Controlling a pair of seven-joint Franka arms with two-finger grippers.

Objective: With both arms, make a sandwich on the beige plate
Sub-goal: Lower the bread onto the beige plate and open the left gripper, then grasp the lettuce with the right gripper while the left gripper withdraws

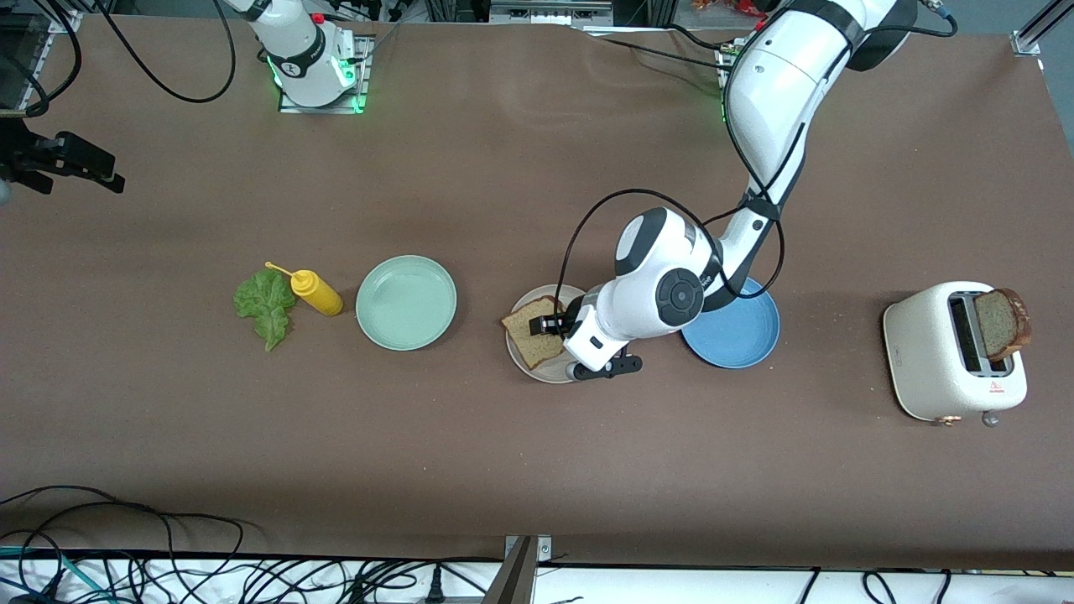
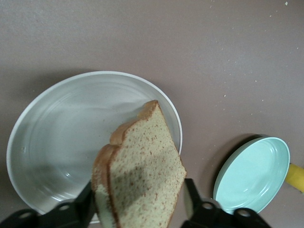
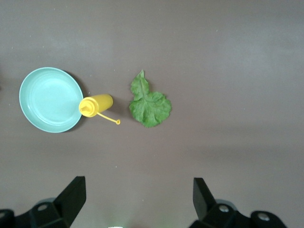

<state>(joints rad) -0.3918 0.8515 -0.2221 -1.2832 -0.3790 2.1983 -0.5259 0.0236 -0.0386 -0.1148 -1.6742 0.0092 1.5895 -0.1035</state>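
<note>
**First slice reaches the plate; lettuce and second slice remain**

The right end effector (image 3: 135,199) waits spread and empty high above the table. The left end effector (image 2: 137,209), fingers parted, flanks a bread slice (image 1: 534,330) on the beige plate (image 1: 524,362). Another slice (image 1: 998,322) sits in the toaster (image 1: 927,356).

Two glossy white arms (image 1: 780,92) with black joint bands are seen, black cables looped alongside; green lights are shown at the bases, black fingers (image 3: 71,194) below
</note>
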